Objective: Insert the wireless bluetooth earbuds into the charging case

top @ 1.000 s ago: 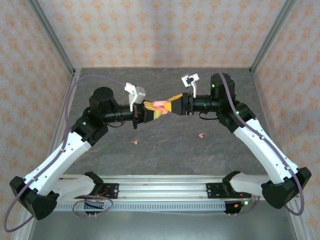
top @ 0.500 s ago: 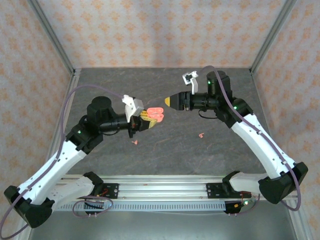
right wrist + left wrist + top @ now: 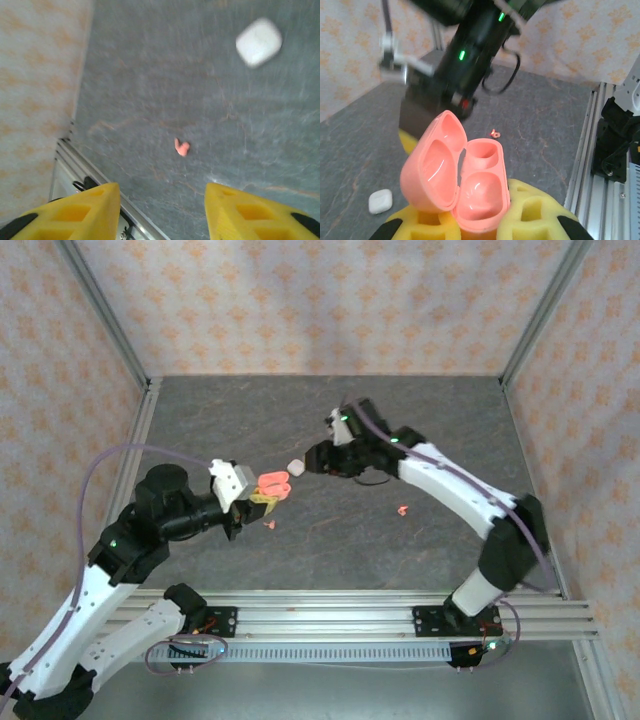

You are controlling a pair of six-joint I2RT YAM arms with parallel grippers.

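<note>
The left jaws, clamped on the open pink case [image 3: 470, 185], have pulled back; the right jaws, parted and empty, have swung down. A coral earbud [image 3: 182, 147] lies on the bench [image 3: 150, 80] ahead, between them. Probably light and slippery: pinch its bulb gently.

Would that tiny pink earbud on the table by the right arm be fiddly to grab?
Probably. The pink earbud looks tiny beside the wide yellow fingers, so it likely skids when nudged. Its small, rounded shape could twist or slip out of a pinch.
</note>
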